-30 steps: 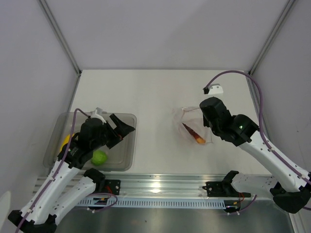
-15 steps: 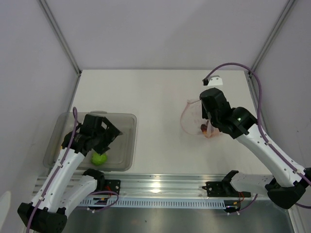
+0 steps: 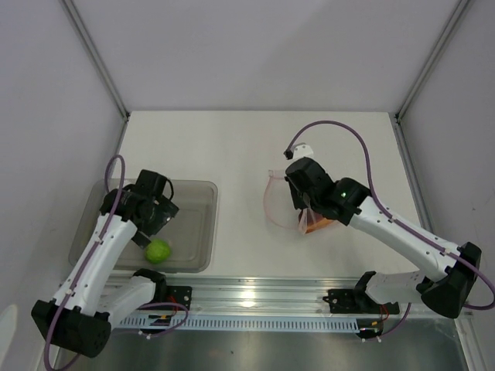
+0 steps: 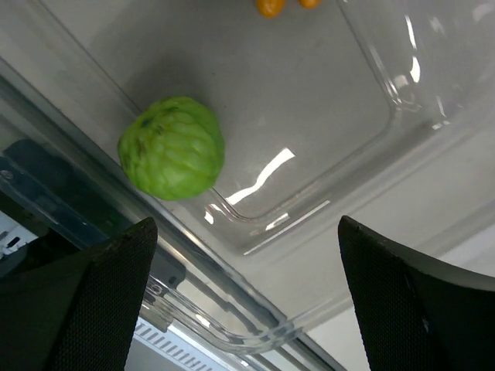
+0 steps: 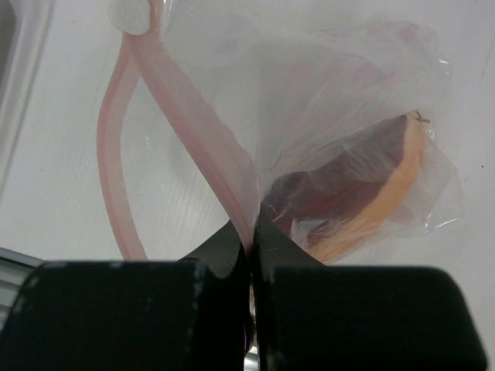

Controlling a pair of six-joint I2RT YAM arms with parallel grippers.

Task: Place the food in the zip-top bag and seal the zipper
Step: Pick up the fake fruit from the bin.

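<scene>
Nearest, at the lower left of the overhead view: small round lime-green fruit (image 3: 158, 250), resting in the grey translucent rectangular bin (image 3: 193, 220), close to its near wall. Just beyond and above it, left gripper (image 3: 157, 220), jaws spread wide, holding nothing. Through its wrist camera, fruit offset to the upper left of the gap, closer to the left-hand finger, so probably calling for a small shift that way before closing. Round, so no long axis to line up with. Further back in the bin, yellow-orange pieces (image 4: 271, 6) at the top edge of that view. Farthest, right of centre overhead: right gripper (image 5: 251, 236) pinched tight on the thin pinkish zipper (image 5: 197, 131) of the flat clear plastic zip-top bag (image 3: 280, 193), curved dark-red and orange slice (image 5: 348, 193) already inside, mouth looping open toward the left, well apart from the fruit. By position, a pick for the left arm.
</scene>
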